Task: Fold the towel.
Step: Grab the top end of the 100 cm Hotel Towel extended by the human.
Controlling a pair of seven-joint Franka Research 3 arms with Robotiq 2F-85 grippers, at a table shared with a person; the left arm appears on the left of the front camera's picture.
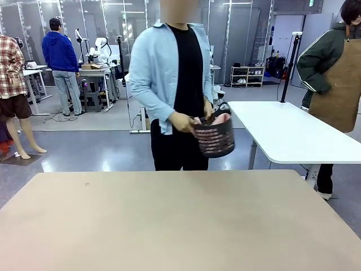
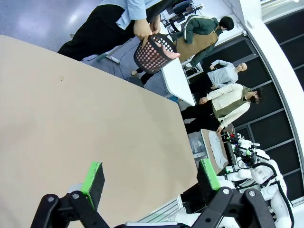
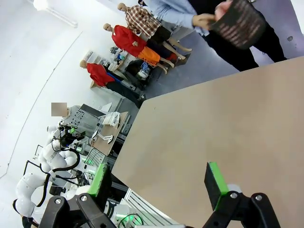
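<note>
A person in a light blue shirt over a black top stands at the upper centre of the front view, behind the far edge of the bare beige rectangular table [image 1: 169, 226]. Both of the person's hands are at a dark perforated plastic basket [image 1: 215, 137], held at waist height, off the table and just right of centre. The light salmon-pink terry towel [image 1: 221, 118] is bunched inside that basket, with a pink fold showing above the rim.

In the left wrist view, the left gripper [image 2: 150, 178] rises from the bottom edge with its green pads spread wide and nothing between them, above the tabletop. In the right wrist view, the right gripper [image 3: 157, 186] is likewise fully spread and empty over the table's near part.
</note>
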